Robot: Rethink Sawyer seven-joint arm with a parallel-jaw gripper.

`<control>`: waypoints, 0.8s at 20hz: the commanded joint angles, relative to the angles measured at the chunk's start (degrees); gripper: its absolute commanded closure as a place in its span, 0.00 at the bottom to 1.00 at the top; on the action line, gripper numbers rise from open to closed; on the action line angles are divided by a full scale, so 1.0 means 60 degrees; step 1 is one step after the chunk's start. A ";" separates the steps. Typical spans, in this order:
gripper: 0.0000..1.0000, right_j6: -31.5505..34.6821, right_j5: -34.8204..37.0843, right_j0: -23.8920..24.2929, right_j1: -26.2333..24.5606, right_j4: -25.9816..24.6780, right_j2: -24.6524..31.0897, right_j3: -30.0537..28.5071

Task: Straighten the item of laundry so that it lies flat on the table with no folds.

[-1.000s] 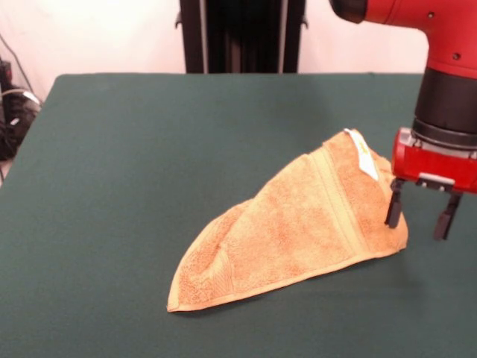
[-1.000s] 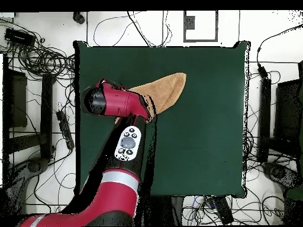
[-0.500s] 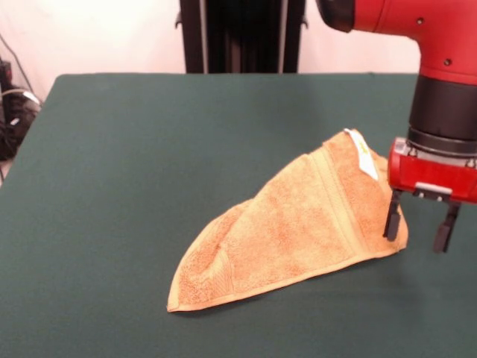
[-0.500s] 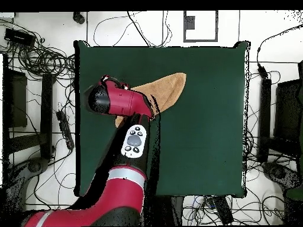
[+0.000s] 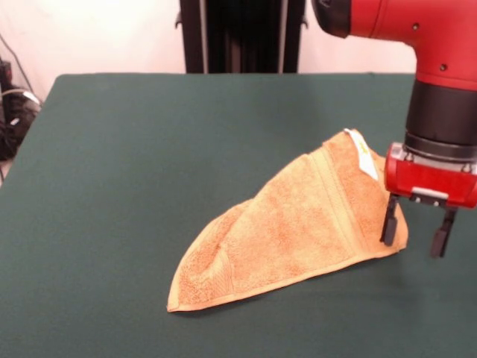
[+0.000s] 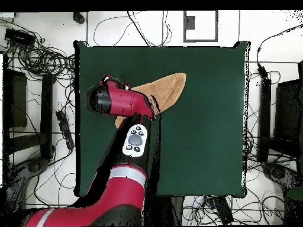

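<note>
The item of laundry (image 5: 298, 224) is an orange-tan towel folded into a long wedge on the green table (image 5: 149, 149), with a white label near its upper right corner. In the overhead view the item of laundry (image 6: 168, 88) pokes out from under the red arm. My gripper (image 5: 414, 233) hangs open at the towel's right end. One finger stands over the towel's right edge; the other is over bare table just past it. Nothing is held between the fingers.
The arm's red and black wrist (image 5: 440, 112) fills the upper right of the front view. Cables and equipment (image 6: 35, 71) lie on the floor around the table (image 6: 201, 130) in the overhead view.
My gripper has crept slightly left and down toward the towel's right edge. The towel has not moved.
</note>
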State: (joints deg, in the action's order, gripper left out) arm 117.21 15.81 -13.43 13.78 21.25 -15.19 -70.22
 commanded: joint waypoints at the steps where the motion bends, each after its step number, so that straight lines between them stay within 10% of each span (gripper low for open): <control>1: 0.00 0.1982 -0.0278 -0.0068 -0.0948 0.0404 0.1227 -0.0417; 16: 0.00 0.2123 -0.0904 0.0048 -0.0477 0.0240 0.1643 -0.1813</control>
State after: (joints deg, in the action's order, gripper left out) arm 117.21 14.05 -13.25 11.90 21.21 -14.08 -72.97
